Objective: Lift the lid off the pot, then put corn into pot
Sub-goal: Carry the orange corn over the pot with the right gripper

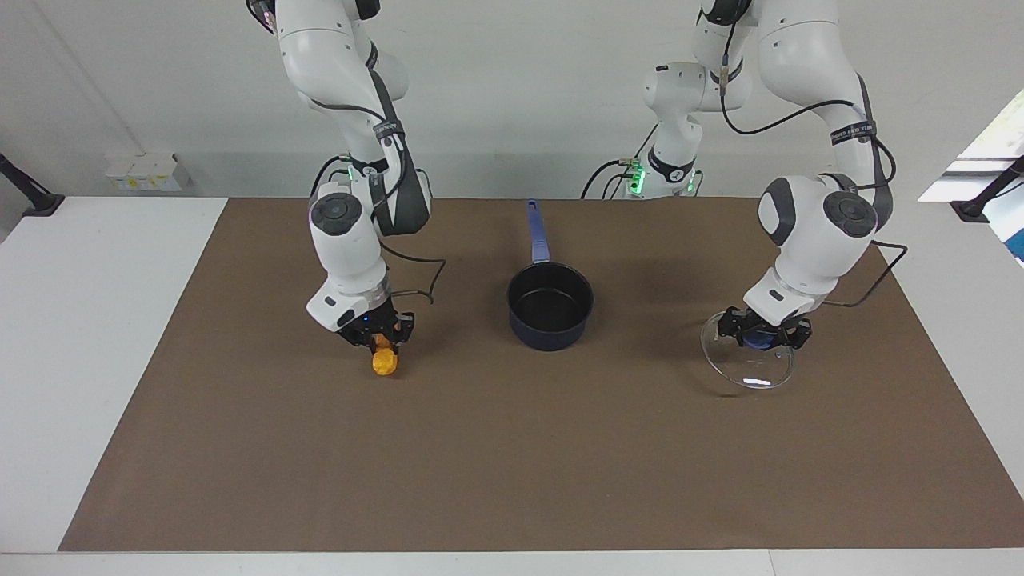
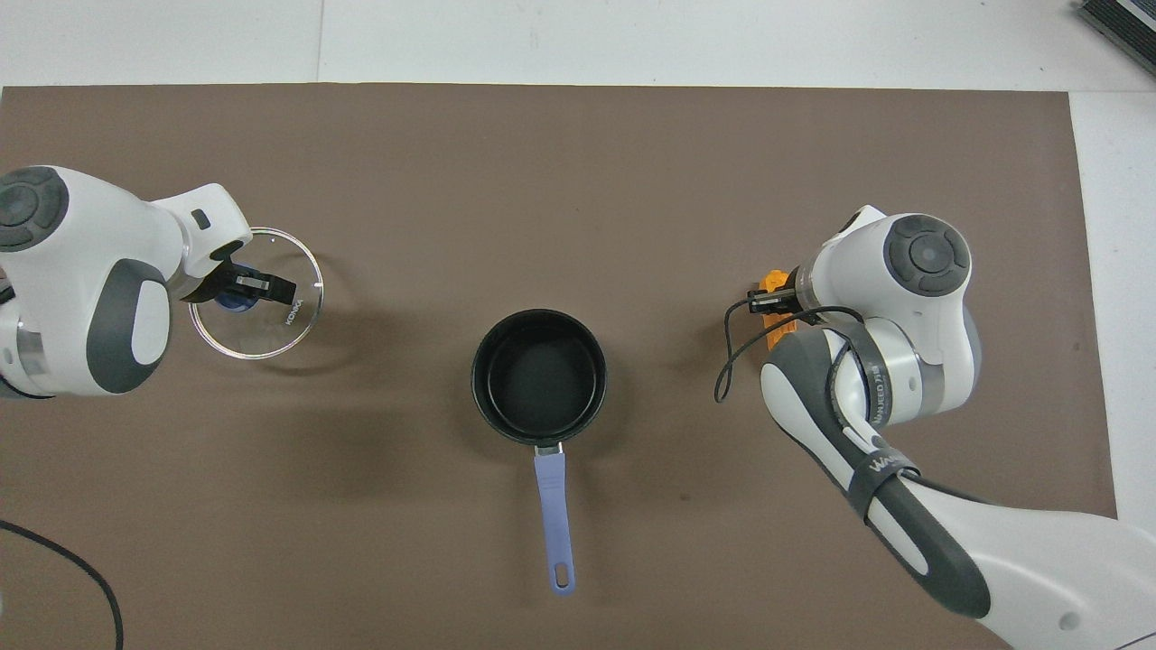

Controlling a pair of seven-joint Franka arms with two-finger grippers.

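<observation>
The right gripper (image 1: 382,342), closed on the corn (image 1: 386,362) at centre-left, has the open pot (image 1: 550,306) mid-frame beside it, while the left gripper (image 1: 764,334) grips the lid (image 1: 747,364)

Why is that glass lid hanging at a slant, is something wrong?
Nothing looks wrong. The left tool grips the lid by its knob, tilted, beside the open pot. The right tool holds the corn.

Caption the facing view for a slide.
Left gripper holds lid aside; right gripper grips corn beside open pot.
</observation>
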